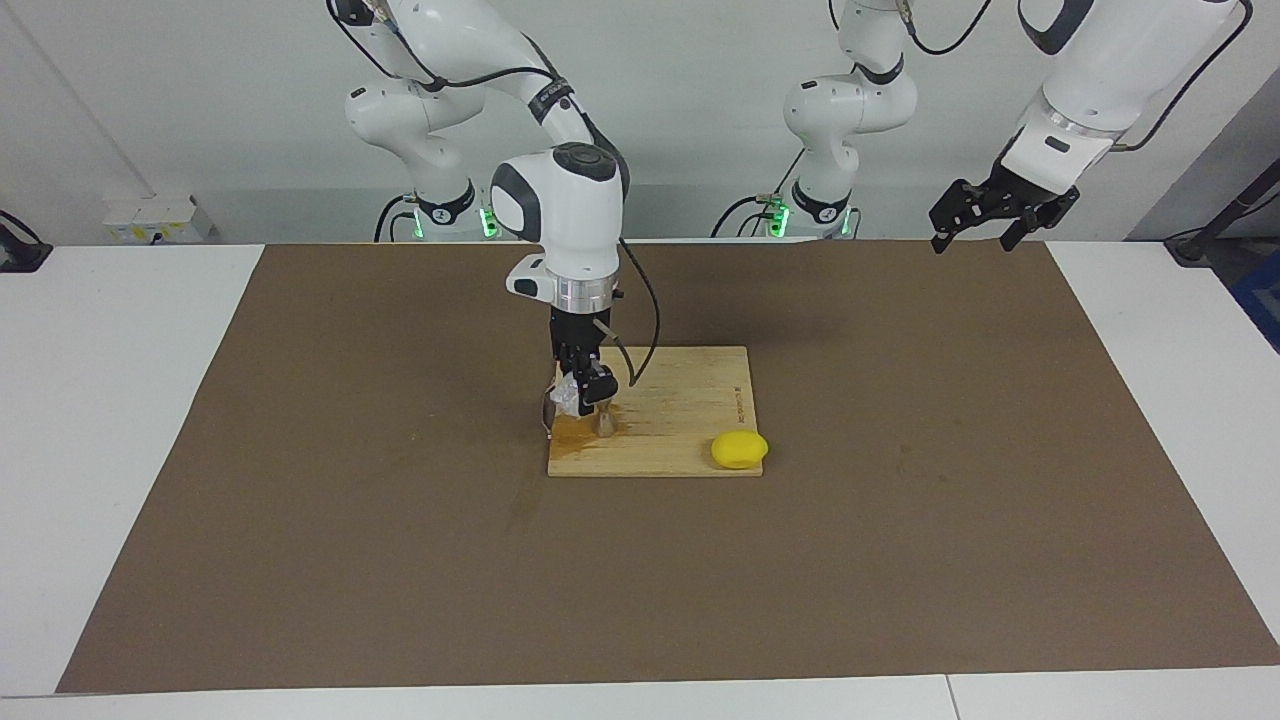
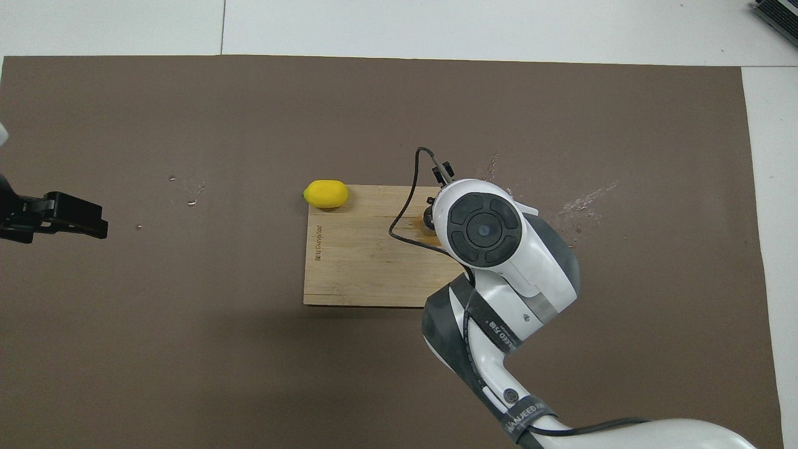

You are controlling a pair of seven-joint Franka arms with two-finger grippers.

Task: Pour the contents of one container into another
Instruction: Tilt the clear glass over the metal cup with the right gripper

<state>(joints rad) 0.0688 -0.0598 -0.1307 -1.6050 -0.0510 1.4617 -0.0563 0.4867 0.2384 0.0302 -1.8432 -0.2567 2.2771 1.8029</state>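
Facing view shows you the right arm bent down over the cutting board [image 1: 690, 410], its wrist vertical and the right gripper [image 1: 585, 392] pointing straight down over the board's end nearest that arm's side of the table. Its fingers are closed around the clear glass tumbler [image 1: 566, 397], which sits tilted in the grip, raised off the board. Just under it the silver jigger [image 1: 605, 424] stands upright on the board, beside a wet amber stain on the wood. Whether the tumbler's lip touches the jigger you cannot tell.

From the overhead view the arm's round white wrist housing covers most of this; only a dark bit of the jigger's rim [image 2: 429, 218] shows at its edge, with a black cable looping out over the board [image 2: 361, 262].

Your left arm waits, held high over the mat toward its own end of the table. The left gripper [image 1: 985, 225] hangs there with its 2 fingers spread apart and nothing between them; overhead it [image 2: 59, 215] enters from the frame edge.

A yellow lemon [image 1: 739, 449] lies on the board's corner farthest from the robots, toward the left arm's end. The board rests on a brown mat [image 1: 900, 520] covering a white table [image 1: 100, 450]. Small glinting droplets dot the mat on both sides of the board. A plain white wall stands at the robots' backs.
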